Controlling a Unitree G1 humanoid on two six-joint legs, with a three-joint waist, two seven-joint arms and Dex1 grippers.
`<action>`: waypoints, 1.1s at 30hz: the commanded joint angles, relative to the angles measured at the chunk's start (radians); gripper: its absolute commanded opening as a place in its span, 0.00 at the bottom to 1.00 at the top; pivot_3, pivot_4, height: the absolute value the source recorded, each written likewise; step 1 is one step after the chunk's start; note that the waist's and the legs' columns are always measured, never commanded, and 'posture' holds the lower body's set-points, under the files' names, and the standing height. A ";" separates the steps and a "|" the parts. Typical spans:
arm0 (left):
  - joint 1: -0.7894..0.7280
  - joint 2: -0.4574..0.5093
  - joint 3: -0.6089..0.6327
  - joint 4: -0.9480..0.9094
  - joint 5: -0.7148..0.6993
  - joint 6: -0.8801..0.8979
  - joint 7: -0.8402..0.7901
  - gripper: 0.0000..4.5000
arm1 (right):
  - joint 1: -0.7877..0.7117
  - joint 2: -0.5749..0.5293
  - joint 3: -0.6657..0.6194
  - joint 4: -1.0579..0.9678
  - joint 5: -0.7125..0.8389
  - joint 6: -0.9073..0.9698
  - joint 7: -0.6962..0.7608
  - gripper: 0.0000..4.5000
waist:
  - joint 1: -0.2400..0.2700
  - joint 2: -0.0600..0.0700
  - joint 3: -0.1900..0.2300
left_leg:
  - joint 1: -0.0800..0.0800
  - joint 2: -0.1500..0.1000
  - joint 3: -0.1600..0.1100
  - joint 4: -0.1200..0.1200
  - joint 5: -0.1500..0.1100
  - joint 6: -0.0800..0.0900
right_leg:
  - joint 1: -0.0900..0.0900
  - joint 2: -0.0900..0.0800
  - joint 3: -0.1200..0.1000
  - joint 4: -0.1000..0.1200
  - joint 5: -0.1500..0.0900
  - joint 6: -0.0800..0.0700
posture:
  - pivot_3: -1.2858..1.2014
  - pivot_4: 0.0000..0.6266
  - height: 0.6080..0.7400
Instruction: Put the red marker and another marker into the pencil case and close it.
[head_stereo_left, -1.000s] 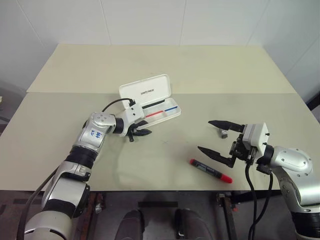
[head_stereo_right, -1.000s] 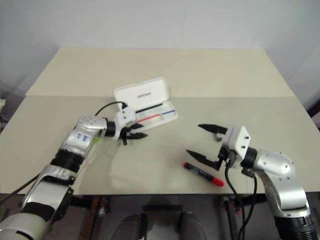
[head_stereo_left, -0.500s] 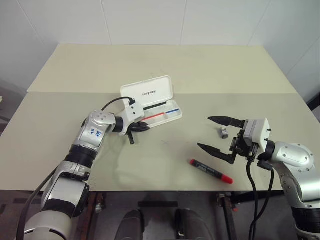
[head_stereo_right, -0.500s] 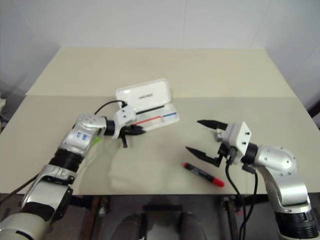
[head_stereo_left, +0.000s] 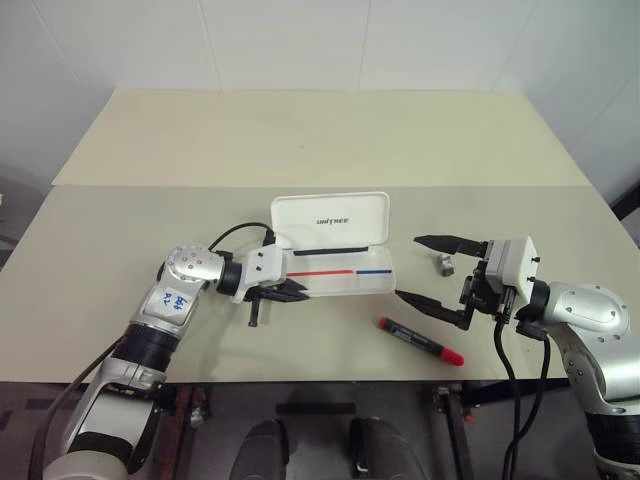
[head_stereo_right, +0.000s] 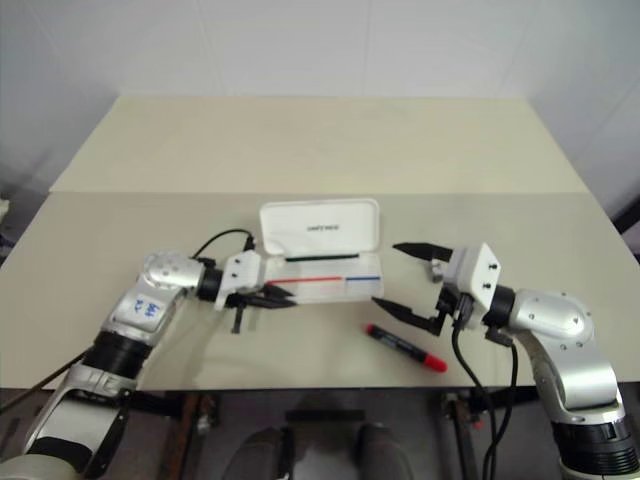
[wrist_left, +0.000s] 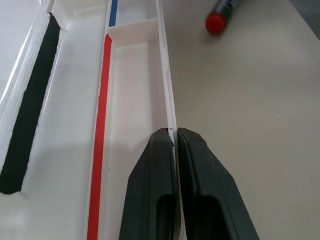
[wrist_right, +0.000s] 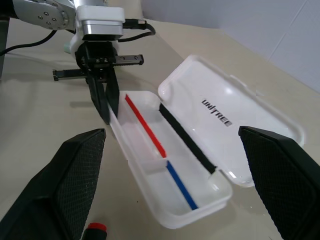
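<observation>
The pencil case (head_stereo_left: 345, 262) lies open near the middle of the beige table (head_stereo_left: 300, 130), lid (head_stereo_left: 330, 220) tilted back on the far side, tray toward the robot. A red-and-blue stripe (head_stereo_left: 340, 272) runs along the tray floor, and a black strip (wrist_right: 187, 142) sits along the hinge side.

The left gripper (head_stereo_left: 290, 290) is closed with its 2 black fingers (wrist_left: 165, 200) pinched on the tray's near wall at the case's left end; the thin white wall passes between the fingertips.

The right gripper (head_stereo_left: 435, 270) hangs to the right of the case with its fingers spread wide and holds nothing. A small grey object (head_stereo_left: 444, 264) lies on the table between those fingers, touching neither as far as can be seen.

The red marker (head_stereo_left: 420, 342) lies flat on the table near the front edge, in front of the case's right end and just below the right gripper, red cap pointing right.

The far half of the table and the strip in front of the case are bare.
</observation>
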 joint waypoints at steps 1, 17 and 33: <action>-0.005 0.019 0.017 -0.014 -0.004 -0.026 0.004 0.01 | 0.000 -0.013 -0.023 -0.022 0.024 0.000 0.004 1.00 | 0.000 0.000 0.000 | 0.000 0.000 0.000 0.000 0.000 0.000 | 0.000 0.000 0.000 0.000 0.000 0.000 | 0.52 0.24 1.00; 0.037 0.020 -0.029 -0.085 -0.005 0.047 -0.039 0.47 | 0.026 -0.015 -0.028 -0.053 0.031 0.019 -0.011 1.00 | 0.000 0.000 0.000 | 0.000 0.000 0.000 0.000 0.000 0.000 | 0.000 0.000 0.000 0.000 0.000 0.000 | 0.52 0.24 1.00; 0.073 0.013 0.064 -0.164 -0.119 0.053 -0.024 1.00 | 0.008 0.000 -0.010 -0.009 0.028 0.008 0.002 1.00 | 0.000 0.000 0.000 | 0.000 0.000 -0.001 0.001 0.000 0.000 | 0.000 0.000 0.000 0.000 0.000 0.000 | 0.52 0.24 1.00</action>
